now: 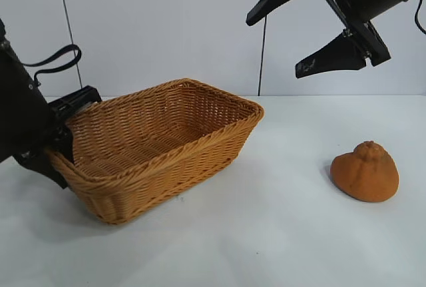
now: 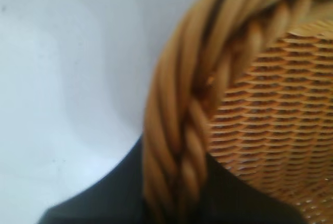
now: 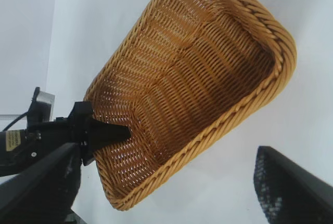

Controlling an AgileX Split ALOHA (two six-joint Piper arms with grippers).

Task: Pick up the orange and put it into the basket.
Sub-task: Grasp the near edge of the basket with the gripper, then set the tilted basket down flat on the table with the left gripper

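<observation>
I see a plain white counter (image 1: pixel 279 234). Two things on it: wicker basket (image 1: pixel 160 147) toward the left, sitting skewed to the counter edge, and the orange (image 1: pixel 365 172) well apart to the right, resting on the bare surface with its knob up, tilted slightly.

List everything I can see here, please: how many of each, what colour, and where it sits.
basket: one, tan-orange wicker, on the table's left half, empty inside.
orange: one, dull orange-brown, on the table at the right, apart from the basket.
table: one, white, under everything.
wall: white panels behind the table.
left tool: one, black, at the basket's left end, closed over the braided rim, one finger inside and one outside.
right tool: one, black, raised at the upper right above the table, fingers wide open, holding nothing.
</observation>
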